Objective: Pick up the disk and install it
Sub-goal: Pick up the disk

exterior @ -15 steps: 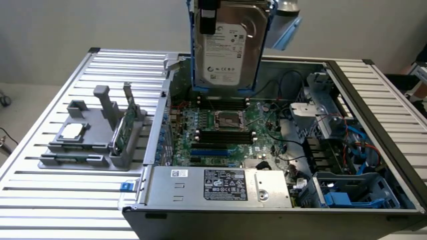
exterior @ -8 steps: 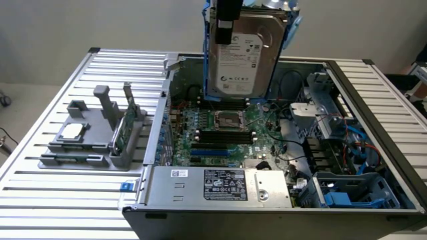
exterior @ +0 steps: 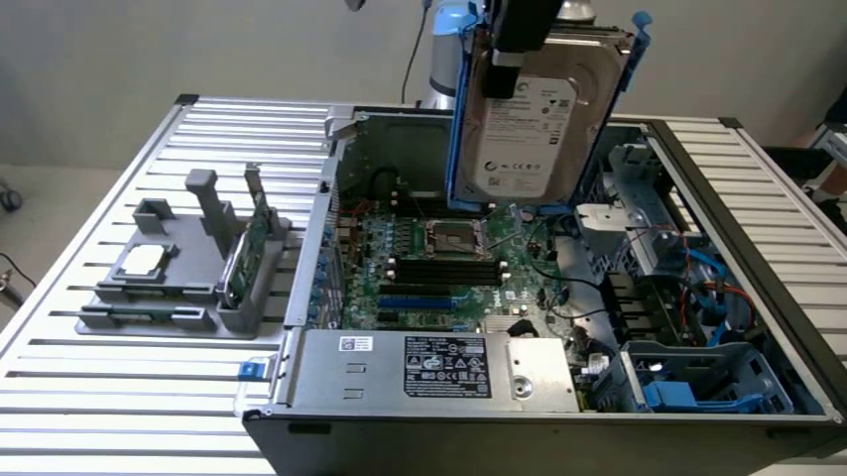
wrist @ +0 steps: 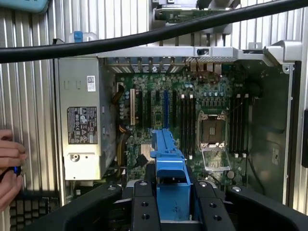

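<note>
Now the disk (exterior: 537, 124) hangs upright, clamped in the claw (wrist: 174, 197).

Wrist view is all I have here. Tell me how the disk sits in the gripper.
Observer: The disk hangs upright from the gripper, with its white label facing the exterior camera and its blue carrier along the edges.
Operator: Give me its place relative to the case.
Observer: It hangs over the open computer case, with its top edge higher than the case walls.
Operator: Report what stands beside the case.
Observer: On the exterior view's left, a grey holder carries a CPU chip and an upright green card.
</note>
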You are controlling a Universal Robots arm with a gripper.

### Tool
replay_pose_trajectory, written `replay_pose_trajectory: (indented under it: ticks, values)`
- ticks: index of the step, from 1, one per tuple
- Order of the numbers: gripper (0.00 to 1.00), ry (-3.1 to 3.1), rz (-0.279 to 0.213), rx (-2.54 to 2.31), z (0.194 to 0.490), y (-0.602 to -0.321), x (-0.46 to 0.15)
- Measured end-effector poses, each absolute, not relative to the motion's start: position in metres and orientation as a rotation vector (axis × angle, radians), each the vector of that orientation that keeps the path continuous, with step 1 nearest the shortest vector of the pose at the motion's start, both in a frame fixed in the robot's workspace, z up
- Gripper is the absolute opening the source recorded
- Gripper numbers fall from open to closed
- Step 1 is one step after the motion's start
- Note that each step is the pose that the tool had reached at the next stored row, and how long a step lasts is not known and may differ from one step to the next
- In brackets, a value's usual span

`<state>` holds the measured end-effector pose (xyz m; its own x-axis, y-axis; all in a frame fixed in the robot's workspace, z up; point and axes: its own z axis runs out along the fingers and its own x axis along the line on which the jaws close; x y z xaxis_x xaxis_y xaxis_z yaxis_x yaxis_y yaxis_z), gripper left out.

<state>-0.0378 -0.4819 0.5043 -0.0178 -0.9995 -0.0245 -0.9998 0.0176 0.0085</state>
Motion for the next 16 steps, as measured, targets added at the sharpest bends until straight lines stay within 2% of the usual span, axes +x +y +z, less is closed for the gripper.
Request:
replay_pose_trajectory:
  ticks: [16]
  values:
    - [0.33, 2.234, 0.039, -2.195, 0.503, -0.517, 0.028]
